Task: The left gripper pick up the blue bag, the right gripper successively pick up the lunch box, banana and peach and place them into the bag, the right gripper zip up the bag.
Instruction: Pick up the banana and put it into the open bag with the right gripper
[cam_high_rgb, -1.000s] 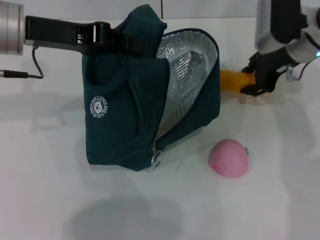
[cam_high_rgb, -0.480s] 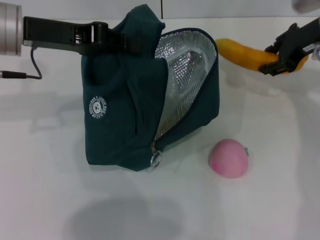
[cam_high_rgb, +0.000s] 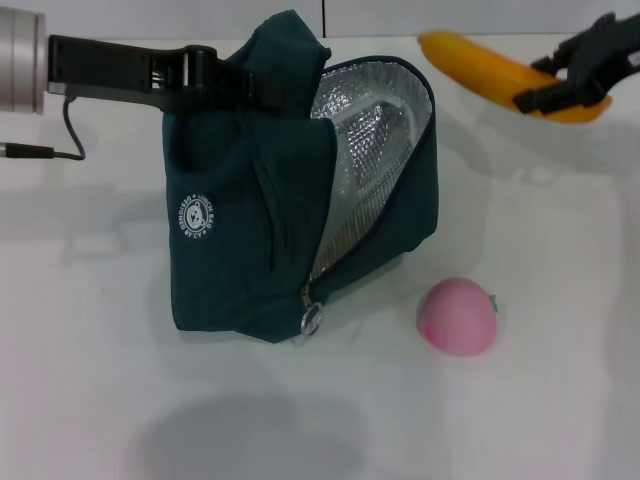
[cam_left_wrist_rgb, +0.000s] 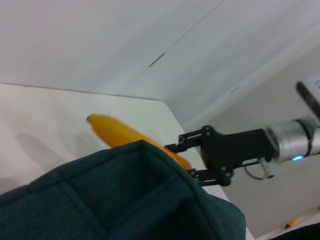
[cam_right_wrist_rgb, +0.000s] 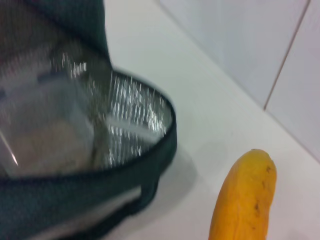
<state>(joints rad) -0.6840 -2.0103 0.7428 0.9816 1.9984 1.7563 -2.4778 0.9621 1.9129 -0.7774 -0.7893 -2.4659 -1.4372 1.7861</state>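
My left gripper (cam_high_rgb: 243, 88) is shut on the top of the blue bag (cam_high_rgb: 255, 230) and holds it upright, with its foil-lined mouth (cam_high_rgb: 372, 140) open toward the right. A ring zip pull (cam_high_rgb: 313, 318) hangs at the low end of the opening. To the right of the bag's top, my right gripper (cam_high_rgb: 545, 85) is shut on the banana (cam_high_rgb: 485, 65) and holds it in the air. The left wrist view shows the banana (cam_left_wrist_rgb: 117, 132) and right gripper (cam_left_wrist_rgb: 200, 160) beyond the bag's fabric (cam_left_wrist_rgb: 125, 200). Inside the lining a clear lunch box (cam_right_wrist_rgb: 47, 117) shows blurred. The peach (cam_high_rgb: 458, 316) lies on the table.
The white table (cam_high_rgb: 560, 400) runs under everything, with a white wall behind it. A black cable (cam_high_rgb: 50, 150) trails from the left arm at the far left. The banana's tip (cam_right_wrist_rgb: 247, 195) hangs just outside the bag's rim (cam_right_wrist_rgb: 150, 165).
The right gripper has lifted the banana off the table and carried it upward, beside the bag's top. The bag, left gripper and peach have not moved.
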